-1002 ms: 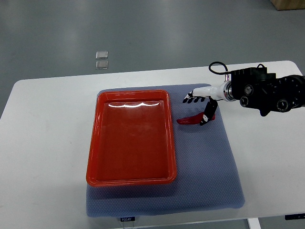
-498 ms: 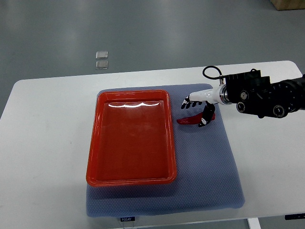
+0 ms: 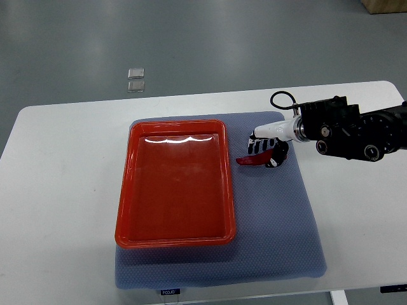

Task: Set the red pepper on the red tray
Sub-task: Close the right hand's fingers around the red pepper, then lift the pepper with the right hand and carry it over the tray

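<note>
Curling onto red pepper [image 3: 253, 159], right hand [image 3: 266, 150] fingers (dark-tipped), beside red tray [image 3: 124, 200]

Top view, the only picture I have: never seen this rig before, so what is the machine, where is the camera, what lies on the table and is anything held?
The camera looks steeply down from the robot's own side. The dark arm entering from the right edge ends in the right robot hand, whose fingers are closing around a red pepper. The pepper lies on a blue-grey mat on a white table; whether it is lifted yet cannot be told. Left of it sits an empty red tray, where the pepper should go. No left arm shows.
</note>
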